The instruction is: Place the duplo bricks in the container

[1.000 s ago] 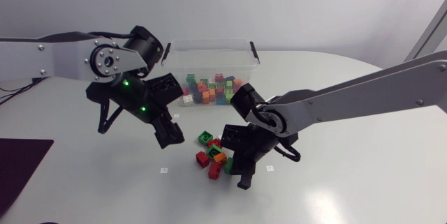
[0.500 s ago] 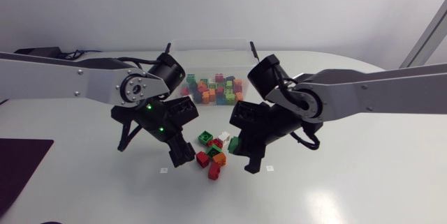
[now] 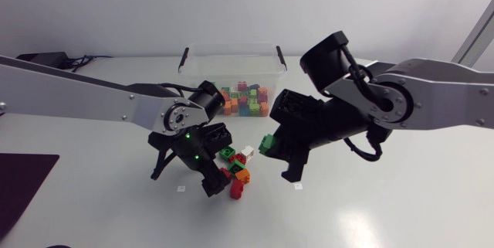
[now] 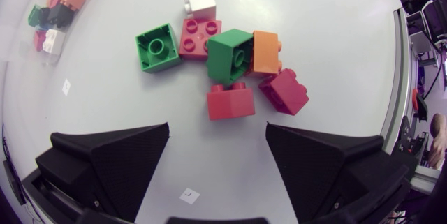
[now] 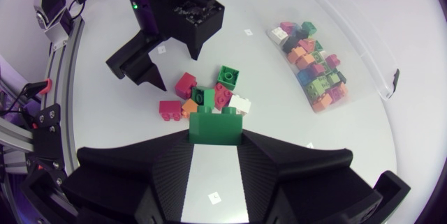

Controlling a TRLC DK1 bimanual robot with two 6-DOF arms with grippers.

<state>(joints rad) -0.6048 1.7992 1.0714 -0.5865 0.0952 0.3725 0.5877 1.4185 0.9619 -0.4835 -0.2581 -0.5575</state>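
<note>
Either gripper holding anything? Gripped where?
Right gripper holds a green brick, clamped on two opposite sides, studs pointing ahead. Left gripper is open, holding nothing, above the loose bricks.

The left arm (image 3: pixel 77 92) lies long and almost straight, and its wrist (image 3: pixel 184 115) is bent down, so the left gripper (image 4: pixel 216 130) points at the table. Its two fingers (image 4: pixel 112 161) stand wide apart. Two small green lights shine on the gripper's body. The right arm (image 3: pixel 444 97) is folded at its wrist (image 3: pixel 386 101). The right gripper (image 5: pixel 216 140) hangs above the table, near the left one but not touching it. Its fingers (image 5: pixel 293 161) press from two sides on a green brick (image 5: pixel 215 126), held at their tips.
</note>
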